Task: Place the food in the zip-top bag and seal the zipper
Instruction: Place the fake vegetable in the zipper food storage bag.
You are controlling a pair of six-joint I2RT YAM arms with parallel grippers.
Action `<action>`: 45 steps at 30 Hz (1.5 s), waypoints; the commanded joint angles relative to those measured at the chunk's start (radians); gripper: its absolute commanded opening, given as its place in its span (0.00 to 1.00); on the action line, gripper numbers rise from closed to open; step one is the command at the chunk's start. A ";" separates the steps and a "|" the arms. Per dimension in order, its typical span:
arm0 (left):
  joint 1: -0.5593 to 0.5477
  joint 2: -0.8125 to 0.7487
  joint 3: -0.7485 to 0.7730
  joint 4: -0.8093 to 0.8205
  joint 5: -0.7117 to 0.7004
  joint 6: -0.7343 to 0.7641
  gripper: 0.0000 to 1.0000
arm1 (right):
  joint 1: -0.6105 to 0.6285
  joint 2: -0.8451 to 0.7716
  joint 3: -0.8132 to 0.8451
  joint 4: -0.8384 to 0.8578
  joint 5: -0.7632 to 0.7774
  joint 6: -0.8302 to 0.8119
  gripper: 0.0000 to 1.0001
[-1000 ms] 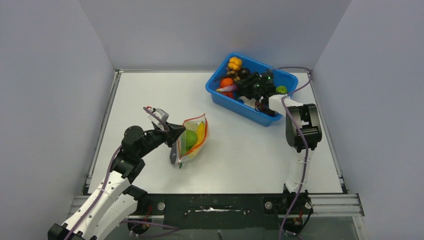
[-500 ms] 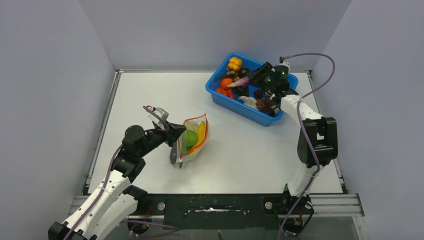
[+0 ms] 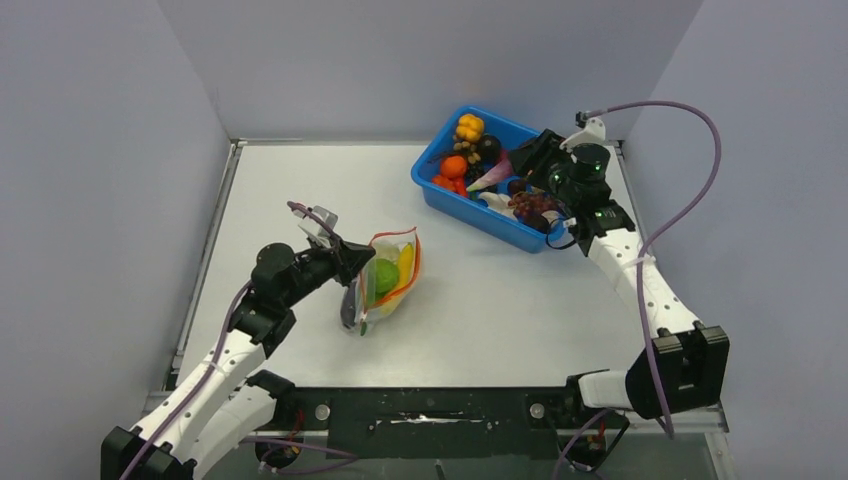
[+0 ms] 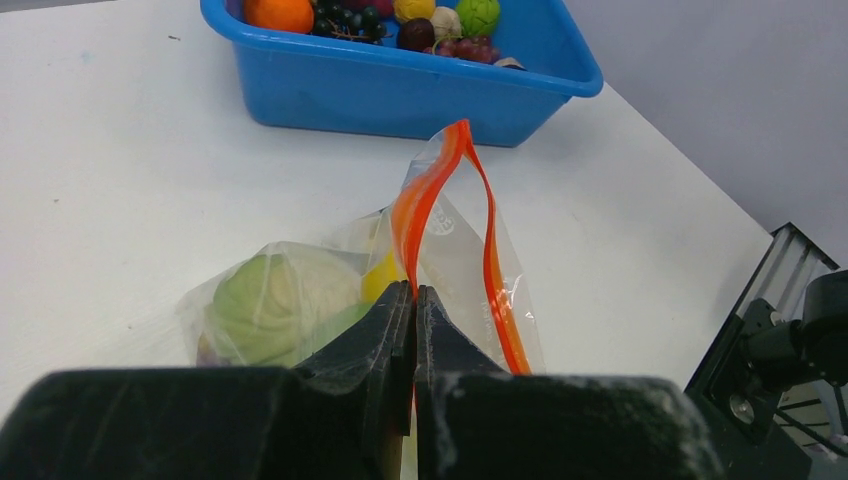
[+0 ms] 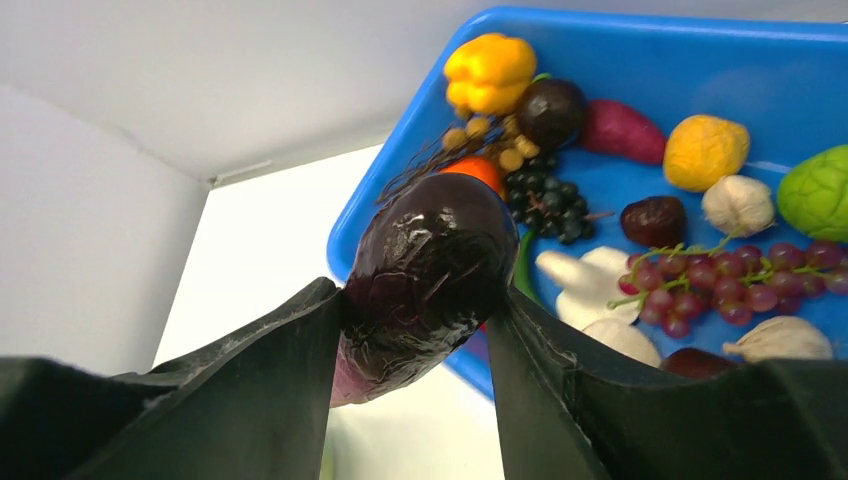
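The clear zip-top bag (image 3: 385,285) stands on the table left of centre, mouth open, with its red-orange zipper (image 4: 432,190) spread apart. A green round fruit (image 4: 268,300) and a yellow banana (image 4: 382,277) lie inside it. My left gripper (image 3: 352,268) is shut on the near side of the bag's mouth edge, as the left wrist view (image 4: 413,292) shows. My right gripper (image 3: 512,168) is shut on a dark purple eggplant (image 5: 430,265) and holds it above the blue bin's near-left part, well apart from the bag.
The blue bin (image 3: 470,210) stands at the back right and holds several toy foods: a yellow pepper (image 5: 490,70), red grapes (image 5: 740,285), a green fruit (image 5: 820,190), garlic (image 5: 738,203). Grey walls enclose the table on three sides.
My right gripper has risen out of the bin with the eggplant and its arm has swung out to the right. My left gripper has stayed shut on the bag, shifting only slightly.
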 commanded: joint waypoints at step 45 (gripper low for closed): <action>0.004 0.022 0.069 0.141 -0.065 -0.079 0.00 | 0.787 0.140 0.031 -0.097 0.151 0.002 0.49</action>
